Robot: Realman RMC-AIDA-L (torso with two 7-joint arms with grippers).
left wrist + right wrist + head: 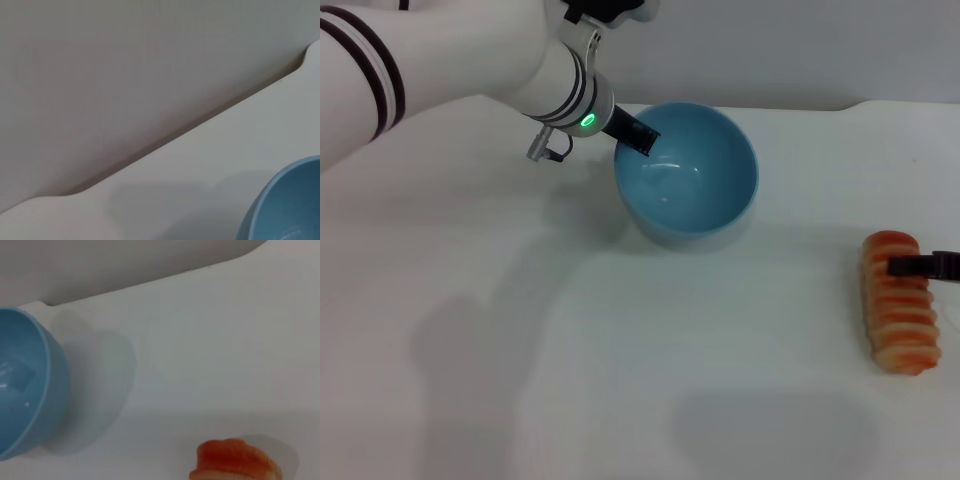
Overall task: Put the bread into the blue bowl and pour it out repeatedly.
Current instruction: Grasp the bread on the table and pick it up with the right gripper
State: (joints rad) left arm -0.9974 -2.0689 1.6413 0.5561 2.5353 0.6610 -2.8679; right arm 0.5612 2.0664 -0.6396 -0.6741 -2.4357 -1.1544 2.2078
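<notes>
One left gripper [638,136] grips blue bowl [700,205] rim; bread [900,310] apart.

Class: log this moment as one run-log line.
bowl: empty, left gripper at rim | bread: on table, right gripper at it

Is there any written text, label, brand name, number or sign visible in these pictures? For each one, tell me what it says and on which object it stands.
There are none: no readable text in any view.
The blue bowl is plain.
The bread shows only orange and cream stripes.
The table is bare white.
The left arm carries dark bands and a green light, not a letter or number.
</notes>
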